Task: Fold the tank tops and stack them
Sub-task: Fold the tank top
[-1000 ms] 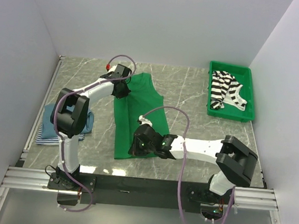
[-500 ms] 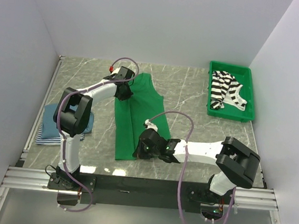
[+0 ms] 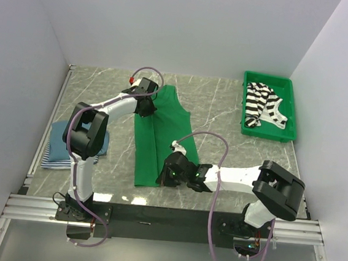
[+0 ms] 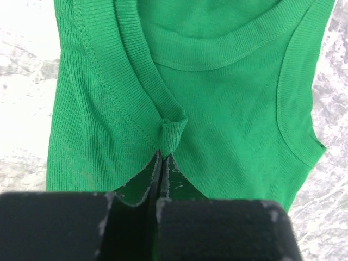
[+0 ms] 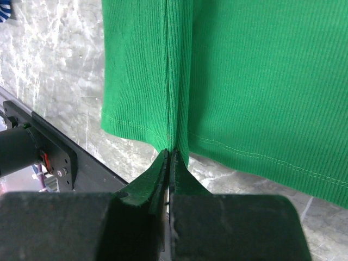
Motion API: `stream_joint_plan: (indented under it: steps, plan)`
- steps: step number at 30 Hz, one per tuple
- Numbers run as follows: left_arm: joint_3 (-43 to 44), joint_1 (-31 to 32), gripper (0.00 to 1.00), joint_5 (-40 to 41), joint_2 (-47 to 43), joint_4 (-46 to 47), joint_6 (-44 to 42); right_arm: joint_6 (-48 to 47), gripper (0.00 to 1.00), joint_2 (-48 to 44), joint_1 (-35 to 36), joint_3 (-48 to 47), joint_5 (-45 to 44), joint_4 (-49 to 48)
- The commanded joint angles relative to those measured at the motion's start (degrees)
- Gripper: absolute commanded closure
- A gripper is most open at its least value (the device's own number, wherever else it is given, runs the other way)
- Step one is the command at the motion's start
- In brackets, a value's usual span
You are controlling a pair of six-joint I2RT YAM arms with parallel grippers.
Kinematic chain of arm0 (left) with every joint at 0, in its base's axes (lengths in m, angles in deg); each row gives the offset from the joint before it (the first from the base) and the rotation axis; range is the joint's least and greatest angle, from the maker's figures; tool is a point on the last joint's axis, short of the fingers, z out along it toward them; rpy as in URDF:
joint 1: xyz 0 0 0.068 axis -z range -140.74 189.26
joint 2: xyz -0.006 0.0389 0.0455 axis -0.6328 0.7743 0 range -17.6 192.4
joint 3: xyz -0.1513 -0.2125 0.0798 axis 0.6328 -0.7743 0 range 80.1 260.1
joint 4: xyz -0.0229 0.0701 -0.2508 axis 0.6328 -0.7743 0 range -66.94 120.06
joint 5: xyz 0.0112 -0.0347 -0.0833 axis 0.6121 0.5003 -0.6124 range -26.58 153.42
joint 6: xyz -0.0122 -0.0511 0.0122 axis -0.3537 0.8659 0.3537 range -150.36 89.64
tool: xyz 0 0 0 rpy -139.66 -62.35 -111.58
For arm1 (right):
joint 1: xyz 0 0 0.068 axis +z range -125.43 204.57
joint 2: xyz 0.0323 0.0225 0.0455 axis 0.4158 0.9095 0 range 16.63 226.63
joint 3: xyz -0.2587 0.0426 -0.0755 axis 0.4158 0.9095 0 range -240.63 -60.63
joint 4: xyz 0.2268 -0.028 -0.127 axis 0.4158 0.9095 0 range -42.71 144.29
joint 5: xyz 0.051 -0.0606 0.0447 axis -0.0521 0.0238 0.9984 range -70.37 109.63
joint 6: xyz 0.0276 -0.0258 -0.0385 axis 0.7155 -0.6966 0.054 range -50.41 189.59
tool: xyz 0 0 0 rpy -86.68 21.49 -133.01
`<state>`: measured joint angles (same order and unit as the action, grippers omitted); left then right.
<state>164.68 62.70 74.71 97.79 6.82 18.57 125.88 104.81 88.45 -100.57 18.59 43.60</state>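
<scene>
On the counter (image 3: 225, 111): four tank tops in all, one green bin (image 3: 294, 114), two arms.
Green tank top (image 3: 172, 121): one, spread mid-counter, neck toward the far side, its left side folded in along its length.
Left fingers (image 4: 166, 168): closed tight, pinching the bunched strap edge beside the neckline.
Right fingers (image 5: 166, 163): closed tight on the bottom hem, at a lengthwise crease.
Black-and-white striped tank top (image 3: 259, 105): one, crumpled inside the bin.
Folded pile, counter's left edge: blue tank top (image 3: 55, 132) lying over blue-and-white striped tank top (image 3: 53, 158), one each.

Robotics lab cell: white panel walls (image 3: 172, 25), marble-look table (image 3: 219, 104), aluminium rail (image 3: 37, 208), left arm (image 3: 112, 105) and right arm (image 3: 237, 173) bolted on.
</scene>
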Motion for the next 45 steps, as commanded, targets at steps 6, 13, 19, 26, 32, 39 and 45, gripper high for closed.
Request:
stream_joint_plan:
  steps: [6,13,19,26,32,39,45]
  plan:
    - [2.1,0.3,0.92,-1.8,1.2,4.7,-1.3,1.4,1.0,-1.7,0.3,1.5,-0.7,-1.6]
    - [1.6,0.3,0.75,-2.0,0.7,5.4,-1.6,1.0,0.77,-3.7,0.2,1.2,-3.1,1.6]
    - [2.8,0.3,0.59,-2.6,-2.2,5.8,-2.6,-0.8,0.52,-11.7,-0.5,0.3,-9.4,9.9]
    - [3.6,-0.6,0.6,-2.5,-4.2,4.4,-0.1,-7.7,0.5,-15.2,-3.9,-3.1,-11.0,13.7]
    - [2.2,-4.5,0.77,-2.3,-1.7,3.1,2.4,-12.8,0.53,-4.9,-0.1,-12.3,-11.8,16.3]
    - [2.6,-6.7,0.82,-1.6,4.4,2.4,0.6,-14.2,0.57,10.1,4.4,-20.5,-14.2,18.2]
    - [3.1,-8.1,0.82,-2.1,7.2,2.9,-0.9,-13.1,0.58,17.6,7.5,-25.9,-12.1,17.3]
